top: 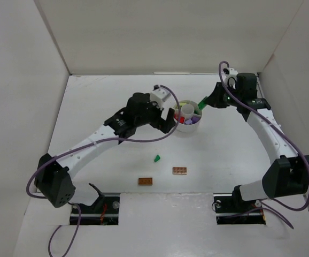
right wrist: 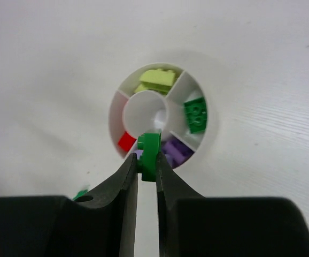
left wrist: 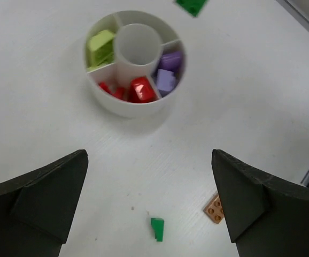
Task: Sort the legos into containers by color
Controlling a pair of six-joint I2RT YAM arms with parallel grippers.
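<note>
The round white dish (top: 179, 128) (left wrist: 128, 111) (right wrist: 212, 136) holds yellow-green legos (left wrist: 101, 45), red legos (left wrist: 142, 89), purple legos (left wrist: 168, 72) and a green lego (right wrist: 195, 115) in separate wedges. Its central well is empty. My right gripper (right wrist: 146, 161) (top: 203, 103) is shut on a dark green lego (right wrist: 151, 143), held on edge above the dish's right rim. My left gripper (left wrist: 149, 155) (top: 169, 115) hangs open on the dish's left side, with nothing between its fingers. On the table beneath it lies a loose green lego (left wrist: 157, 228) (top: 157, 158).
Two orange-brown legos (top: 145, 181) (top: 179, 171) lie on the white table in front of the dish, and one orange-brown lego (left wrist: 214, 209) shows beside my left gripper's right finger. White walls enclose the table on three sides.
</note>
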